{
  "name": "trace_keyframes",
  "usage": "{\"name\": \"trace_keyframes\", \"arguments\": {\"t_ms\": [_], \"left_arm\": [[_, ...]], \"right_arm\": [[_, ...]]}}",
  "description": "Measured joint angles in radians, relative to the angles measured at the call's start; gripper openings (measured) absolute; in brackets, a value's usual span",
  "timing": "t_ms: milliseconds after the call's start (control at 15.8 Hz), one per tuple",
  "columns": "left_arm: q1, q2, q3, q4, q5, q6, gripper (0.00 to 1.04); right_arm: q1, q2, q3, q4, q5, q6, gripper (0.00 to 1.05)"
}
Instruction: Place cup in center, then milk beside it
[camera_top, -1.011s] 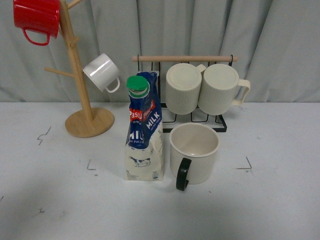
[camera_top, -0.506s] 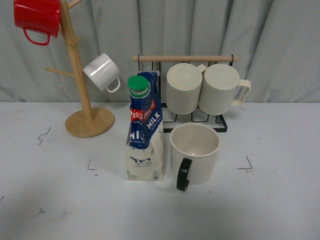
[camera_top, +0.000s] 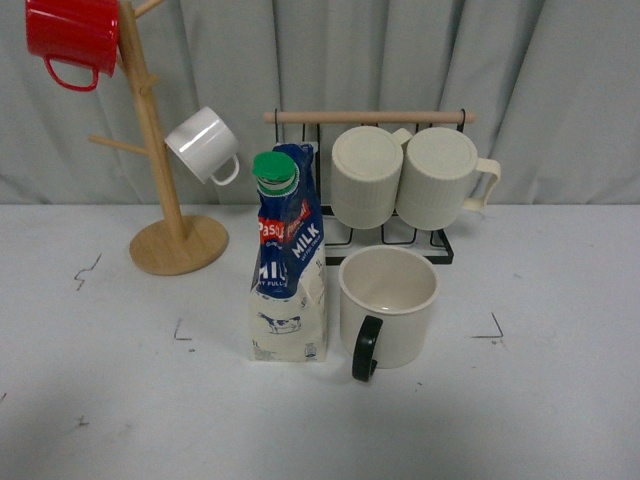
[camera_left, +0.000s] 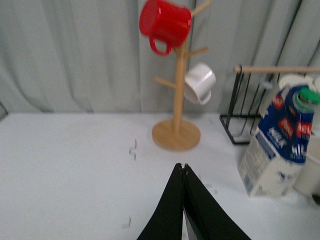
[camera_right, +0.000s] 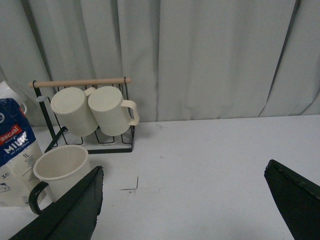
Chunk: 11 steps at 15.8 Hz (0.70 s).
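The cup (camera_top: 390, 304), a wide cream mug with a black handle turned toward me, stands upright in the middle of the white table. The milk (camera_top: 288, 260), a blue and cream carton with a green cap, stands upright right beside it on its left. Neither gripper shows in the front view. In the left wrist view my left gripper (camera_left: 183, 165) is shut and empty over bare table, well apart from the milk (camera_left: 277, 145). In the right wrist view my right gripper (camera_right: 184, 176) is open wide and empty, with the cup (camera_right: 59, 171) and milk (camera_right: 15, 150) off to one side.
A wooden mug tree (camera_top: 165, 190) at the back left holds a red mug (camera_top: 72, 40) and a small white mug (camera_top: 204, 145). A black wire rack (camera_top: 385, 205) behind the cup holds two ribbed cream mugs (camera_top: 400, 178). Grey curtain behind. Black corner marks (camera_top: 492, 330) on the table.
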Motion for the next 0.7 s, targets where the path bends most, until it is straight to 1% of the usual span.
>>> {"name": "trace_keyframes", "arguments": {"t_ms": [63, 316, 379, 442, 569, 632, 695], "left_arm": [[0.000, -0.072, 0.000, -0.011, -0.003, 0.000, 0.02], [0.000, -0.069, 0.000, -0.024, -0.003, 0.000, 0.02], [0.000, -0.069, 0.000, -0.024, -0.003, 0.000, 0.09], [0.000, -0.069, 0.000, -0.024, -0.003, 0.000, 0.18], [0.000, -0.069, 0.000, -0.024, -0.003, 0.000, 0.41], [0.000, -0.069, 0.000, -0.024, -0.003, 0.000, 0.50], [0.000, -0.069, 0.000, -0.024, -0.003, 0.000, 0.63]], "right_arm": [[0.000, 0.000, 0.000, 0.000, 0.000, 0.000, 0.98], [0.000, 0.000, 0.000, 0.000, 0.000, 0.000, 0.98], [0.000, 0.000, 0.000, 0.000, 0.000, 0.000, 0.98], [0.000, 0.000, 0.000, 0.000, 0.000, 0.000, 0.98], [0.000, 0.000, 0.000, 0.000, 0.000, 0.000, 0.98], [0.000, 0.000, 0.000, 0.000, 0.000, 0.000, 0.98], [0.000, 0.000, 0.000, 0.000, 0.000, 0.000, 0.98]]}}
